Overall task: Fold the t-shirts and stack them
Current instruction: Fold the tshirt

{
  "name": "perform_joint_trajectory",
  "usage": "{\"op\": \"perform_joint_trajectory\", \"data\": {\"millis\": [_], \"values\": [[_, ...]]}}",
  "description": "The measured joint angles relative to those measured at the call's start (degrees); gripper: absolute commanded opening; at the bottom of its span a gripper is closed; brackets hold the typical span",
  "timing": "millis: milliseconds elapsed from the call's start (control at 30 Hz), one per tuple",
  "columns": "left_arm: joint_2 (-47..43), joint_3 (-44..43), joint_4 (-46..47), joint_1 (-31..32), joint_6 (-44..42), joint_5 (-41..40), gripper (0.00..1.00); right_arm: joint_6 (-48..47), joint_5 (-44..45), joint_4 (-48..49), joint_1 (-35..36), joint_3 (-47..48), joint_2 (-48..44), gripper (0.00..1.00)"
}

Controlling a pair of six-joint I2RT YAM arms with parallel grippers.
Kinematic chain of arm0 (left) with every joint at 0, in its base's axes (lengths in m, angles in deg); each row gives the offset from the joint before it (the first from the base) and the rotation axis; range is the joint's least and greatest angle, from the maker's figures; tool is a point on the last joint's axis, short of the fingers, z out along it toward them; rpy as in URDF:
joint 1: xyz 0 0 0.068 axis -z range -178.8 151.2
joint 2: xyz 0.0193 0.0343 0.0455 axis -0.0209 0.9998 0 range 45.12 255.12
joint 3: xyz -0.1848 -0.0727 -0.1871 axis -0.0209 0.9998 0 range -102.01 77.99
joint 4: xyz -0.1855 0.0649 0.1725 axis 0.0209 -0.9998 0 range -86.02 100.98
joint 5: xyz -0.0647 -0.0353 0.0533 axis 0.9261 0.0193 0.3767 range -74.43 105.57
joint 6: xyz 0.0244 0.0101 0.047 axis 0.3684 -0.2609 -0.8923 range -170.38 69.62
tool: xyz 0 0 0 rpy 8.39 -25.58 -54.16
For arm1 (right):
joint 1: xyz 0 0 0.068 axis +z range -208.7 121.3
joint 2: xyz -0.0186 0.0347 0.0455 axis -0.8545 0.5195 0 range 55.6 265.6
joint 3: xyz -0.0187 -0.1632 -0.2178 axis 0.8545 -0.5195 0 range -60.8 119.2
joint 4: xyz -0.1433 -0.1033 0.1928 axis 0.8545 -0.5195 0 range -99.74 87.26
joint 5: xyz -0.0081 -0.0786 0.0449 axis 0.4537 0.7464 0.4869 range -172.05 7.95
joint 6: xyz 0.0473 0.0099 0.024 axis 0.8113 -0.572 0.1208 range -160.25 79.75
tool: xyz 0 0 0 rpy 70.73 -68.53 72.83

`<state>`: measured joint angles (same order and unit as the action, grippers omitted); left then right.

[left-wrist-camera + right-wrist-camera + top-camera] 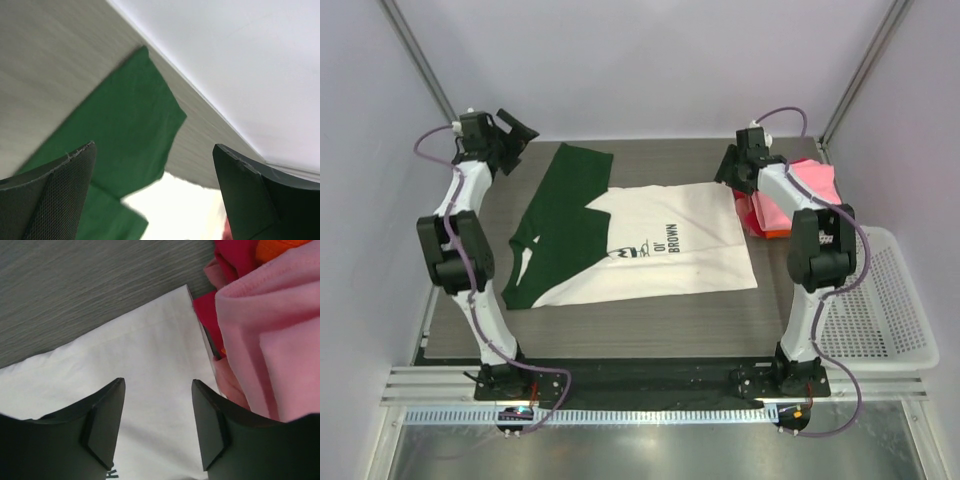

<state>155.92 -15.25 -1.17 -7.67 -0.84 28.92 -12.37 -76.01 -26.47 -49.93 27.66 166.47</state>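
At the table's (pixel 650 325) far left the left gripper (pixel 154 146) hangs wide open and empty over the green sleeve (pixel 125 125) of the cream t-shirt (pixel 650 245) spread flat mid-table, while the right gripper (pixel 157 382), jaws parted and empty, hovers at its hem beside the folded stack (pixel 790 205), likely readying a fold.

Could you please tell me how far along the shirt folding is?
Done: pink, red and orange shirts sit folded in a pile at the far right. In hand: the white-and-green shirt lies spread out, with the left gripper and right gripper open above its far edge. Left: folding it and stacking it.
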Motion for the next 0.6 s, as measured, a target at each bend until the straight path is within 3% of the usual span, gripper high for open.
{"op": "perform_joint_trajectory", "data": {"millis": [333,600], "values": [[28.85,-29.2,-2.21,2.25,-2.14,0.35,0.98,-2.08,2.25,-3.32,-0.02,15.08,16.11,0.61],[40.74,-41.07,-4.76,4.11,-2.32,-0.26,0.97,-2.54,4.68,-4.85,-0.02,22.29,23.91,0.58]]}}
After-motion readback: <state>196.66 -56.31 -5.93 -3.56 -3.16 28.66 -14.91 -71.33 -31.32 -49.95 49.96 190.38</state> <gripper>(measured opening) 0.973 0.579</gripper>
